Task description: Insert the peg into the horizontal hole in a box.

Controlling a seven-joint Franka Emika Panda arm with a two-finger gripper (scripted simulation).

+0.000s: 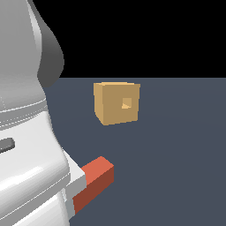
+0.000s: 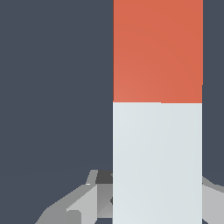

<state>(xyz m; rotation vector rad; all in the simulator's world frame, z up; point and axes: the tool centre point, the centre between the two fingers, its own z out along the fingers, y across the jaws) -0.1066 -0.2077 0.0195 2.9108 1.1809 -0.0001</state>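
The tan box (image 1: pixel 117 102) stands on the dark floor, and the horizontal hole (image 1: pixel 126 103) is a small square opening in the face turned towards the exterior camera, a little right of its centre. The peg's red-orange end (image 1: pixel 98 178) sticks out from under the white arm (image 1: pixel 26 132), well short of the box. In the wrist view the peg (image 2: pixel 157 109) runs lengthwise, its white part nearest the gripper (image 2: pixel 157 197). Grey fingers (image 2: pixel 87 203) sit against both sides of the white part. The box is out of the wrist view.
The arm's white body fills the exterior view's left and hides most of the peg's white part and the gripper. Dark grey floor (image 1: pixel 176 167) lies between the peg's red end and the box.
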